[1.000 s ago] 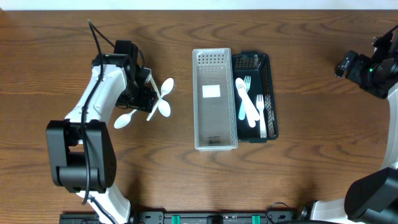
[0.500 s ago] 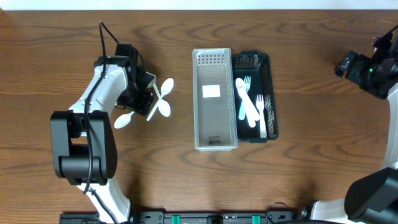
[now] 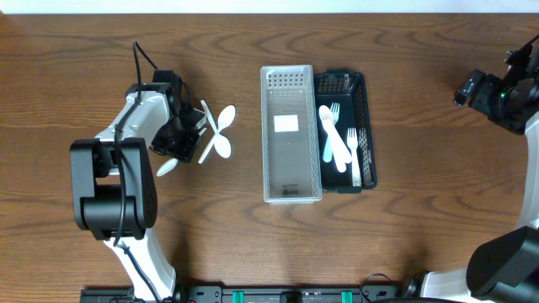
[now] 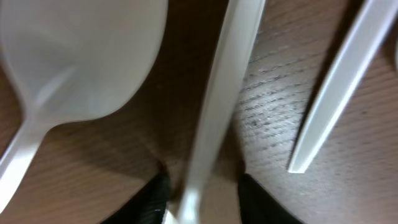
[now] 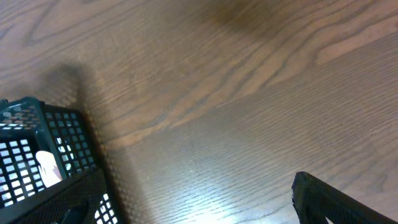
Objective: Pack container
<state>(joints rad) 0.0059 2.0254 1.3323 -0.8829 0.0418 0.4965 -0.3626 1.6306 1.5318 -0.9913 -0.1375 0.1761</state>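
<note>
Overhead: the left gripper [image 3: 187, 139] sat low on the loose white spoons [image 3: 217, 135], left of centre. The clear container [image 3: 290, 181] was mid-frame and looked empty. The black basket [image 3: 369, 143] touched its right side and held cutlery. The right gripper [image 3: 472, 87] was parked at the upper right, well apart.

Left wrist: one spoon handle [image 4: 217, 106] ran down between the dark fingertips [image 4: 261, 202]. They straddled it with a gap on the right, so parted, not clamped. The view was blurry, so contact on the left side was probably there but unsure. A spoon bowl [image 4: 81, 56] lay at the upper left.

Right wrist: we saw only one finger [image 5: 336, 202] over the table [image 5: 217, 93] and part of the black basket, so we couldn't tell its state.

To do it well, we judged: centre on that one handle, close squarely, and lift clear of the neighbouring spoons before moving to the container.
</note>
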